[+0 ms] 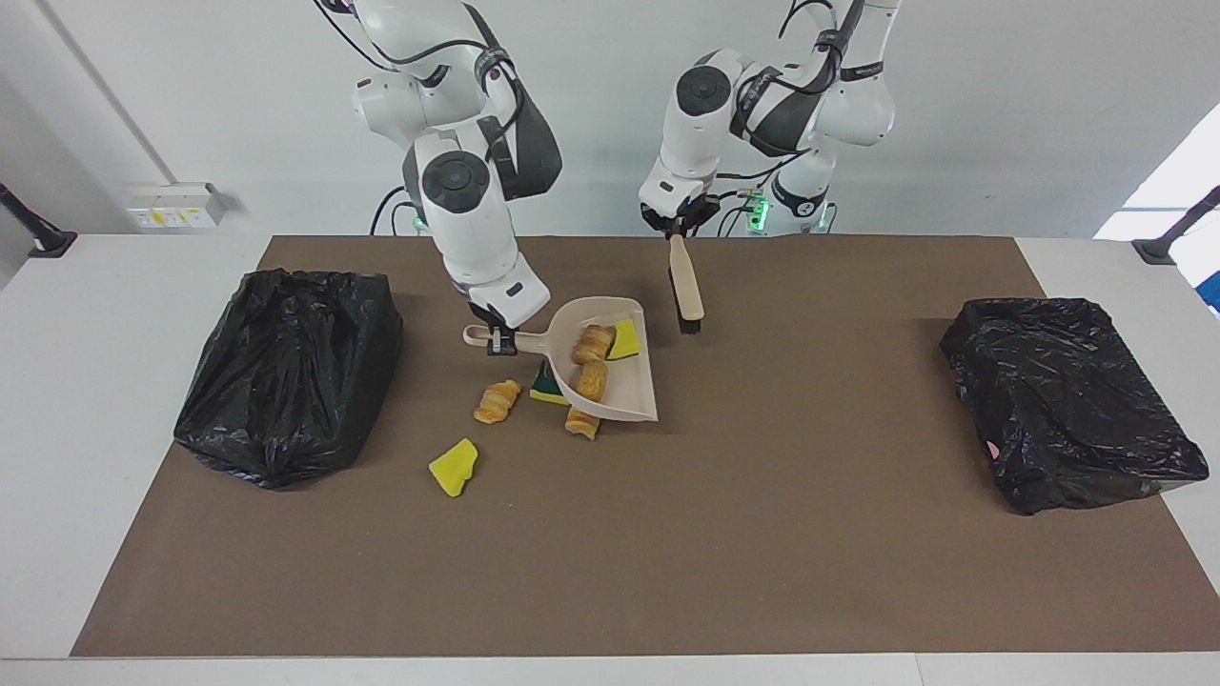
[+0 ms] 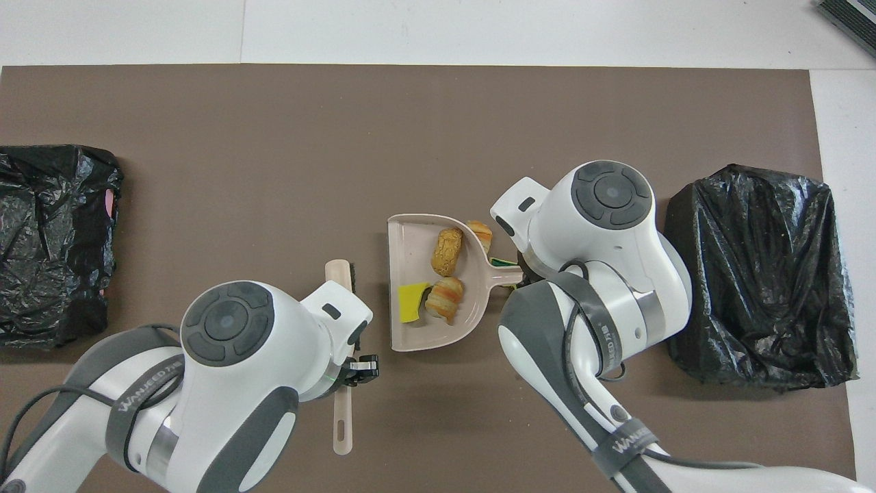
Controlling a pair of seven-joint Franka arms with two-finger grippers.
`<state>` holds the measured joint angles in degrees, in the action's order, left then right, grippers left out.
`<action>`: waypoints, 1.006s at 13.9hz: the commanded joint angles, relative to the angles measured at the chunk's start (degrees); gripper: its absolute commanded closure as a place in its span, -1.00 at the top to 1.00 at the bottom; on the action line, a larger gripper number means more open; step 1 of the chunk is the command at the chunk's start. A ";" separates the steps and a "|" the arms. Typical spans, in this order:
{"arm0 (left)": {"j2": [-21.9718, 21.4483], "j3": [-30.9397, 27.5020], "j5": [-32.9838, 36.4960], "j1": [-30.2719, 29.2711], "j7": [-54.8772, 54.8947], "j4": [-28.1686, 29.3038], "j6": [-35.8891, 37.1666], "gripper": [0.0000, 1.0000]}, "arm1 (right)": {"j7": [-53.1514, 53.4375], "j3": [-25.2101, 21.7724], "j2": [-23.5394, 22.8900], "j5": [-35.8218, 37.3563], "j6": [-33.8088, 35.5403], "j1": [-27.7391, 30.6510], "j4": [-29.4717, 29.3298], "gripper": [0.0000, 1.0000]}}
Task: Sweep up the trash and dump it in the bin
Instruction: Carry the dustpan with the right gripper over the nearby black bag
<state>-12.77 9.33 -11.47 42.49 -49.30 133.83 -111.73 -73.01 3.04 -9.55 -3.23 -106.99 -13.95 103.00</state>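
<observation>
Right gripper [image 1: 501, 335] was clamped on the beige plastic dustpan [image 1: 629, 386] handle, left gripper [image 1: 679, 227] on the beige black-bristled brush [image 1: 686, 291] — the tilted pan could spill its striped toy croissant and other trash.

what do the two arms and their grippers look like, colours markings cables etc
Both arms are glossy white with rounded casings and dark grey round joint caps. Each wears a dark grey band with white lettering, and thin black cables run along the links. The left gripper and the right gripper are small, black and two-fingered, each on a white wrist block. A green light glows near the left arm's base.
</observation>
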 commanded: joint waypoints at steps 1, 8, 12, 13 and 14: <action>-5.77 -0.46 1.19 7.50 -7.28 7.14 -6.12 -1.00 | -5.20 0.30 1.55 -1.16 3.01 4.62 -1.66 -1.00; -3.67 -0.28 1.01 16.40 -12.93 11.01 -13.16 -1.00 | -12.58 0.04 2.87 0.06 6.97 16.14 -3.77 -1.00; -0.77 -0.28 0.84 16.75 -13.10 11.28 -16.58 -1.00 | -19.26 -0.67 4.09 0.42 11.10 22.98 -3.77 -1.00; -0.07 -0.28 0.75 16.67 -13.19 11.28 -17.20 -1.00 | -22.06 -0.75 4.62 0.51 11.28 25.27 -3.86 -1.00; 0.11 -0.28 0.66 16.49 -12.93 11.19 -17.30 -1.00 | -24.87 -0.84 4.98 0.59 11.28 27.64 -3.86 -1.00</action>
<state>-13.30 9.77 -11.43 58.06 -61.23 144.43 -127.03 -92.76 1.86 -6.36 -2.83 -97.41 9.16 99.28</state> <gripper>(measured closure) 0.740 0.674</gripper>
